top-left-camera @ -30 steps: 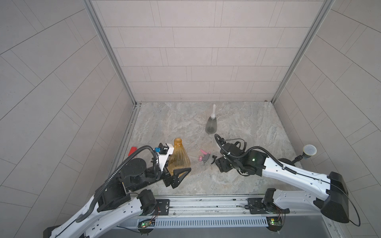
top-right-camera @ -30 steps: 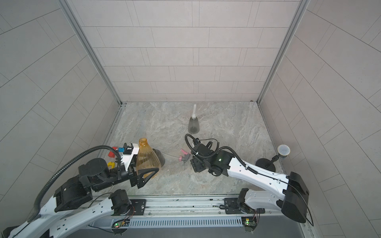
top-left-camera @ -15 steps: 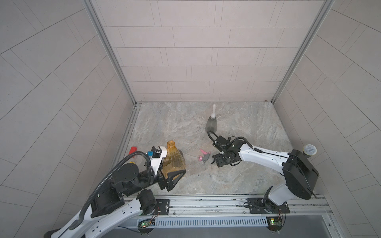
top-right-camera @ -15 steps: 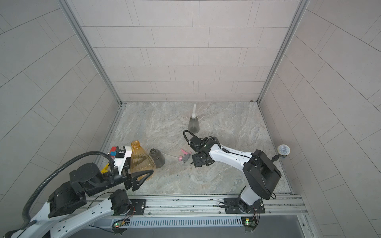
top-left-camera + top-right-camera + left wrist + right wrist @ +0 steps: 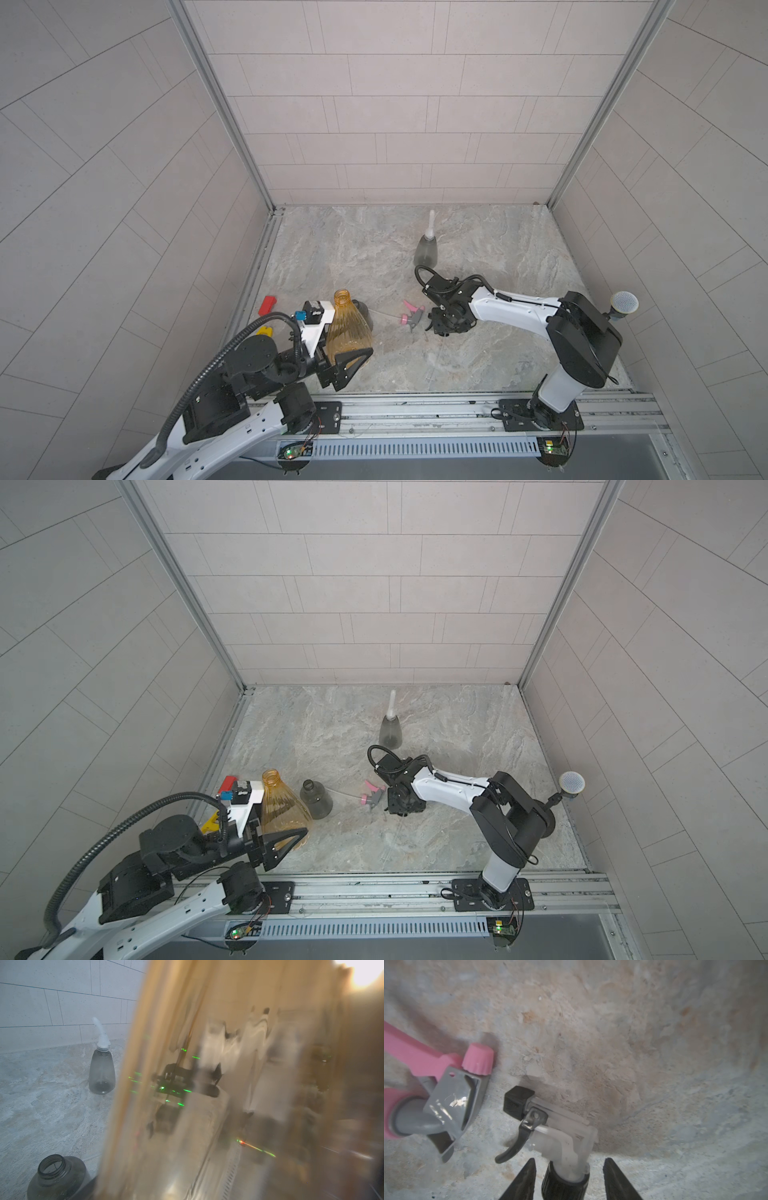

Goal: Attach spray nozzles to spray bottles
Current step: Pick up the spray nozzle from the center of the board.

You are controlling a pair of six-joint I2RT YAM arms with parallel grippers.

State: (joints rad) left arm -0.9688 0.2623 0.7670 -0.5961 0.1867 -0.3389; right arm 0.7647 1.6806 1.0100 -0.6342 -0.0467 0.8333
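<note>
My left gripper (image 5: 349, 332) is shut on the orange-amber spray bottle (image 5: 347, 328), holding it off the floor; the bottle fills the left wrist view (image 5: 207, 1084). An open smoky grey bottle (image 5: 316, 800) stands just behind it. Further back, a second grey bottle (image 5: 426, 251) carries the white nozzle (image 5: 431, 220). The pink-and-grey nozzle (image 5: 411, 318) lies on the floor mid-scene. Beside it my right gripper (image 5: 442, 328) points down. In the right wrist view the black-and-white nozzle (image 5: 550, 1126) lies between its open fingers (image 5: 569, 1159), which flank the black collar with a gap on each side.
A red block (image 5: 267, 305) and a yellow piece (image 5: 264, 331) lie by the left wall. A metal rail (image 5: 415, 409) runs along the front edge. A round mesh-headed device (image 5: 623, 303) stands at the right wall. Tiled walls enclose three sides.
My right arm folded up at the elbow and its gripper lowered over the black-and-white nozzle, jaws narrowing. My left gripper carried the orange bottle slightly left, uncovering the open grey bottle.
</note>
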